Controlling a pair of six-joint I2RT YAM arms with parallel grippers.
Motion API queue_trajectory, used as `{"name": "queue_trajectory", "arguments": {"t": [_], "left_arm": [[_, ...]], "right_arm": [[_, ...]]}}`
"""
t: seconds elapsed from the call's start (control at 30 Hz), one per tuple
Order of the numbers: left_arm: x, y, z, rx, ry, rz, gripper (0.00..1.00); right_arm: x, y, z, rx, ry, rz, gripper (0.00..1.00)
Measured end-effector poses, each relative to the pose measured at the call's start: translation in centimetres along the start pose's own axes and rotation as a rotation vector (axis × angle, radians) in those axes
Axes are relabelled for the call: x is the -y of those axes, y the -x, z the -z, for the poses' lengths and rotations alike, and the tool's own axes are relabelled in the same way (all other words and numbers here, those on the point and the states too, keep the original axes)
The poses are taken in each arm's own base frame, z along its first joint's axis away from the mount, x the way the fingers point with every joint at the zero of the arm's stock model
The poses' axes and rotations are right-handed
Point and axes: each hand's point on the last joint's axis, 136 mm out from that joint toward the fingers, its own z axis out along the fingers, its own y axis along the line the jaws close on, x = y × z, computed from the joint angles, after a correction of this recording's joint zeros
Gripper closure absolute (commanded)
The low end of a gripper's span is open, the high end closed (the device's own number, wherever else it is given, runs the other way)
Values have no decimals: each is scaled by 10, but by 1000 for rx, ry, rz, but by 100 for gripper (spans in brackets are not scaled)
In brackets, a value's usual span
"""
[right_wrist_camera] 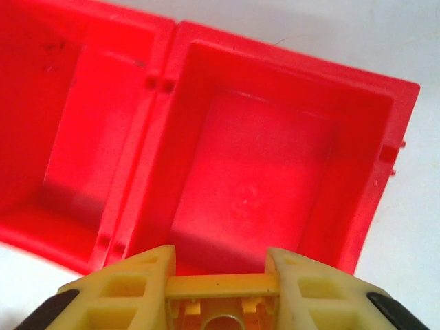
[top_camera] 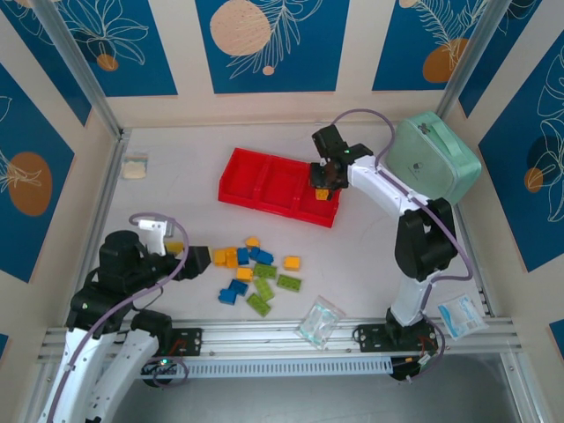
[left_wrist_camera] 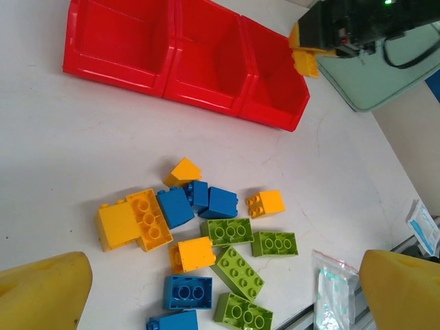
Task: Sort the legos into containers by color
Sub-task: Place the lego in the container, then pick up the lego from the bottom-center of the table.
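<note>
Hovering over the far middle of the tabletop, the right gripper (top_camera: 324, 176) is clamped narrow on a yellow-orange brick (right_wrist_camera: 220, 294). The brick sits between the two pale yellow fingers (right_wrist_camera: 130, 282), directly above the right-hand compartment (right_wrist_camera: 254, 172) of the red tray (top_camera: 264, 208). From the right wrist view, that compartment's bare red floor lies below the brick, with the middle compartment (top_camera: 280, 183) beside it across a shared wall. The brick is clear of the floor and does not touch it.

The tray lies at a slight slant, its right end nearer the front edge than its left end.

The loose legos (top_camera: 256, 269) lie scattered toward the front edge, left of centre and well apart from the tray. They are a mix of yellow-orange, blue and lime green. In the left wrist view, two yellow-orange bricks (left_wrist_camera: 127, 220) touch at the left of the heap. Blue ones (left_wrist_camera: 199, 203) cluster in the middle, and the green ones (left_wrist_camera: 237, 271) sit on the side towards the front edge.

The left gripper (top_camera: 196, 261) is held high just left of the heap with its jaws spread wide, gripping nothing.

A mint-green case (top_camera: 436, 159) stands by the right edge, and a clear bag (top_camera: 319, 322) lies at the front edge.
</note>
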Motion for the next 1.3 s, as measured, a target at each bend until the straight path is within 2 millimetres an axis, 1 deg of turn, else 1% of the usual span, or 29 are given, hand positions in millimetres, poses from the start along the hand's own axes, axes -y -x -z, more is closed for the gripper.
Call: {"name": "queue_trajectory", "arguments": {"t": [0.1,0.2,0.23,0.27,0.43,0.57,0.67,0.73,0.77,0.83,0.87,0.93,0.97,1.03,1.1,1.2,1.23,1.3], "left_arm": [[2,0,1,0,-12,-3,1],[3,-1,1,-1,-14,-2,1],[3,-1,1,-1,-14,-2,1],[3,-1,1,-2,-14,-2,1],[3,-3,-2,-23,-23,6,1],[6,-3,-2,-29,-37,4,1],[6,-3,-1,-21,-38,1,0],[8,-2,2,-5,-43,-5,1],[8,-2,3,1,-43,-7,1],[8,-1,4,8,-41,-9,1],[7,-1,4,11,-34,-9,1],[5,0,4,16,-21,-8,1],[4,0,4,16,-19,-8,1],[3,1,4,17,-12,-7,1],[2,0,3,12,-9,-5,1],[1,0,1,3,-7,-1,1],[1,0,1,2,-7,-1,1],[1,0,1,2,-7,-1,1]], "right_arm": [[3,2,-24,-13,6,-48,69],[1,1,-44,-29,26,-90,60],[1,0,-48,-33,30,-98,58],[0,-1,-50,-37,35,-105,58],[1,0,-53,-40,45,-140,36],[1,-3,-51,-56,49,-149,27],[-4,-5,-33,-52,65,-133,16],[-10,-6,-7,-27,85,-109,10],[-14,-8,6,-16,95,-94,9],[-26,-14,41,14,128,-66,7],[-30,-19,54,20,139,-60,6],[-36,-34,77,16,156,-76,5],[-37,-43,83,2,157,-89,5],[-36,-71,88,-45,137,-137,5],[-32,-103,82,-103,93,-184,6],[-30,-151,67,-180,9,-230,10],[-31,-165,63,-203,-7,-235,13],[-36,-185,55,-239,-21,-233,14]]}}
